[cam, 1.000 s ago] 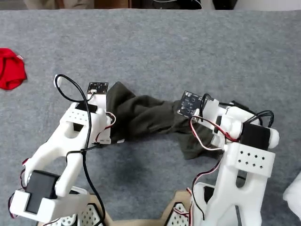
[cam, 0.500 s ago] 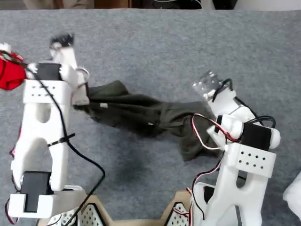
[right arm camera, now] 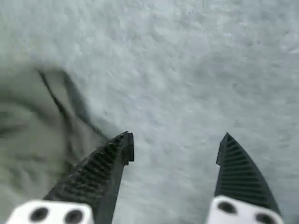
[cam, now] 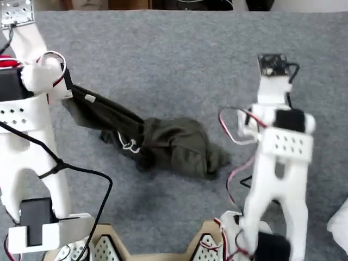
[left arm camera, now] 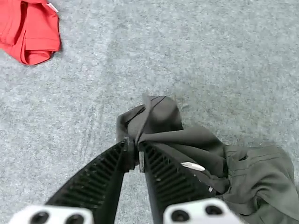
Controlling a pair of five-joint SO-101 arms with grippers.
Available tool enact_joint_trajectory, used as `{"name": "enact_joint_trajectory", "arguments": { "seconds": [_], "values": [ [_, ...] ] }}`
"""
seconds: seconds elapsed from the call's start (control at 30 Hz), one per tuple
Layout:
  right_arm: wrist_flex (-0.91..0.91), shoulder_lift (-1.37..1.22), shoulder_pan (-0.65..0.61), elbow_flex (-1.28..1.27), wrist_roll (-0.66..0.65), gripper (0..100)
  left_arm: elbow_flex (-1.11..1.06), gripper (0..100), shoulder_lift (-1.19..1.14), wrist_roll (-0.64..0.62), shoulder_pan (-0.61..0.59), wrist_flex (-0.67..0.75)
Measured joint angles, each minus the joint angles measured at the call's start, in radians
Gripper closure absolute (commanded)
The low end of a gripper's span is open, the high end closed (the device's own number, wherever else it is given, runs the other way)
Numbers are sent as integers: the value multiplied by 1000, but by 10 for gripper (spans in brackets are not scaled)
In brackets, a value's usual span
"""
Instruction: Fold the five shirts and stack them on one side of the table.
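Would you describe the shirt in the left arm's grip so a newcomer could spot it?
Near the middle of the grey table lies a bunched shirt, one end pinched by the left gripper. Unlike the red shirt at the far left, it is dark green.

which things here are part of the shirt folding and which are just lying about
Job: dark green shirt, pinched in the left claw; open right claw.
Lying about: red shirt; white thing at the table's edge, too cut off to identify.

White arms carry black motors, black cables and ribbed black pincer fingers.
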State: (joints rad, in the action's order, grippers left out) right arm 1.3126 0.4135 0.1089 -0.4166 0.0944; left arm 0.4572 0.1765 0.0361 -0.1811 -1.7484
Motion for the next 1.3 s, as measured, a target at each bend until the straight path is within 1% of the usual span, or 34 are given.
{"name": "enact_joint_trajectory", "arguments": {
  "seconds": [0.07,0.13,0.23,0.33,0.5,0.7,0.83,0.97,1.1,1.3],
  "values": [
    [18,-92,-78,84,95,708,-41,982,0,2,0,0],
    [51,-183,-169,173,149,722,-83,982,0,2,0,0],
    [84,-319,-290,295,193,748,-137,982,0,2,0,0],
    [87,-470,-345,394,210,777,-176,982,0,2,0,0],
    [130,-710,-354,534,212,801,-203,982,0,2,0,0],
    [218,-881,-356,681,212,800,-206,982,0,2,0,0],
    [235,-936,-356,767,210,803,-206,982,0,2,0,0],
    [235,-962,-385,819,167,803,-206,982,0,2,0,0],
    [235,-996,-394,842,115,803,-206,982,0,2,0,0],
    [235,-1020,-439,842,101,804,-206,982,0,2,0,0]
  ]
}}
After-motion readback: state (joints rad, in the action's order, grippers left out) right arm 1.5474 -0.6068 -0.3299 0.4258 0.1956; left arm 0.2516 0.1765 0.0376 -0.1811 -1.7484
